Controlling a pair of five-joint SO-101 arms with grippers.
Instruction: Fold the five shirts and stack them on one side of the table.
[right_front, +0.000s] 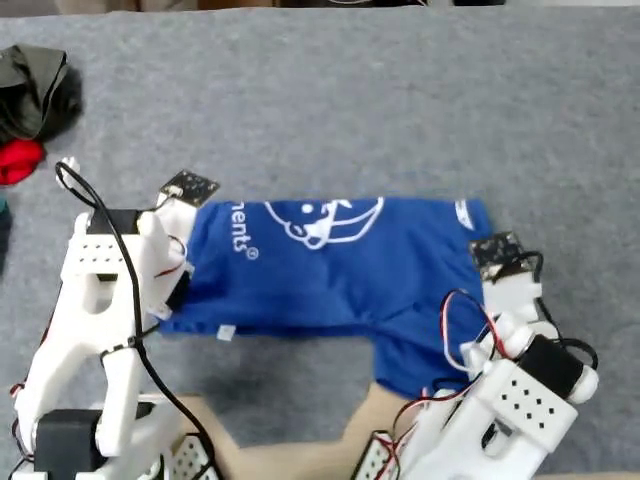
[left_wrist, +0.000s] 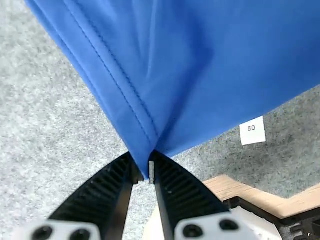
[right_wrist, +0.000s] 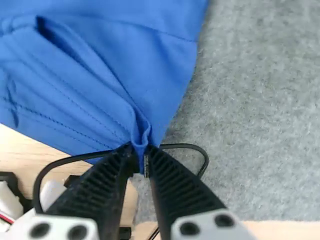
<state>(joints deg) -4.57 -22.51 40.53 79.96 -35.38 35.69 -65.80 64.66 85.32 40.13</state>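
Blue shirt (right_front: 330, 265), white print up, lies across the middle of the grey table cover (right_front: 420, 100). Left gripper (left_wrist: 143, 167): fingers pinched tight on a hemmed corner at the shirt's left end. Right gripper (right_wrist: 141, 159): fingers pinched on a bunched edge at its right end. Dark garment (right_front: 35, 85) and red garment (right_front: 18, 160) lie at the table's left edge, well apart from the shirt.

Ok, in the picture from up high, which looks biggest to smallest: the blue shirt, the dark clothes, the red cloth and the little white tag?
1. blue shirt
2. dark clothes
3. red cloth
4. white tag
The dark clothes and the red cloth run off the picture's edge, so their full size is unsure.
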